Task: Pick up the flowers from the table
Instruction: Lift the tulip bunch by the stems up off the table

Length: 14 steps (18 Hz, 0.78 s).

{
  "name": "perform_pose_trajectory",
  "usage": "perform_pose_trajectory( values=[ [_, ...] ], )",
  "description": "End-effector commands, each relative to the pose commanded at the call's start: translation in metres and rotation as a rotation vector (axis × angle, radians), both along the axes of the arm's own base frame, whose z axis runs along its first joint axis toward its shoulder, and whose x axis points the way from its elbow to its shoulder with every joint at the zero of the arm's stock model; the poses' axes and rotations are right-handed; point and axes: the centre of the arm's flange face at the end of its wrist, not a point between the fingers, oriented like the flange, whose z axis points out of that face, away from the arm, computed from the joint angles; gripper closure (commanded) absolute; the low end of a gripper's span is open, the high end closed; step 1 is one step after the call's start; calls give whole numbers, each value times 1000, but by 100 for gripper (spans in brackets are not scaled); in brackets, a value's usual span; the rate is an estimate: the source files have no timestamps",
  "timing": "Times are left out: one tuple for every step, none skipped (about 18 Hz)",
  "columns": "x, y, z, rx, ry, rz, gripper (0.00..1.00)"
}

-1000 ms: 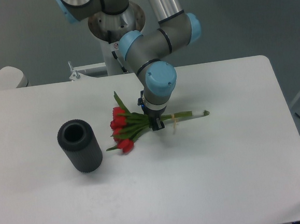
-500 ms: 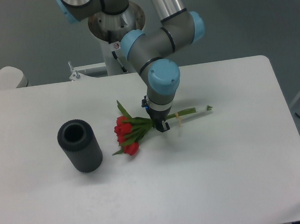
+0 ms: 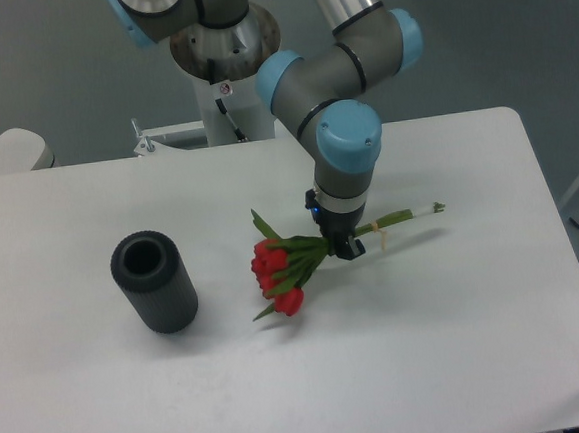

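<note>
1. Holding the flowers (image 3: 291,263) by their green stems, the pincer (image 3: 343,243) is shut on the bunch, just on the red-head side of the pale tie.
2. The red heads hang out to the pincer's left and a bit lower. The thin stem ends stick out to its right and a bit higher. So the bunch sits tilted.
3. I cannot tell for sure if the bunch is off the table (image 3: 460,343) yet, but it looks a little bit up.
4. What could go wrong: the heavy red heads could pull the bunch down on that side, so it may swing or slide out of the pincer.
5. The stems are soft. A hard squeeze could bend or snap them.
6. The stems are many and thin, so one or two could slip free from the grip.
7. The black tube (image 3: 155,281) stands far off to the pincer's left, well apart from the red heads. It would only get bumped if the arm swung that way.
8. What has changed: a second ago the pincer and the flowers were more to the left, closer to the black tube. Now both have moved right together, and the bunch is more tilted. The tube has not moved.
</note>
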Motion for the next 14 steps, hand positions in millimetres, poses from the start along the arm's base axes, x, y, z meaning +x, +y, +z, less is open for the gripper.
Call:
perform_pose_trajectory(
  values=[
    [-4,4,0,2,2,17,93],
    [-8,8,3,7,8,32,94],
    [-12,11,4,5,5,41,94],
    [-17,15,6,2,0,46,94],
    [-21,20,11,1,-1,45,94],
    [-26,25,14,0,-5,54,94],
    [-31,31,18,2,-4,75,94],
    [-34,39,19,1,-6,95,93],
    [-36,46,20,1,-7,112,93],
    [-39,52,20,2,-7,126,93],
    [-42,56,19,3,-6,138,93],
    [-45,59,21,7,-2,142,93],
    [-48,62,21,9,-2,144,94],
    [-50,65,21,12,1,144,94]
  ],
)
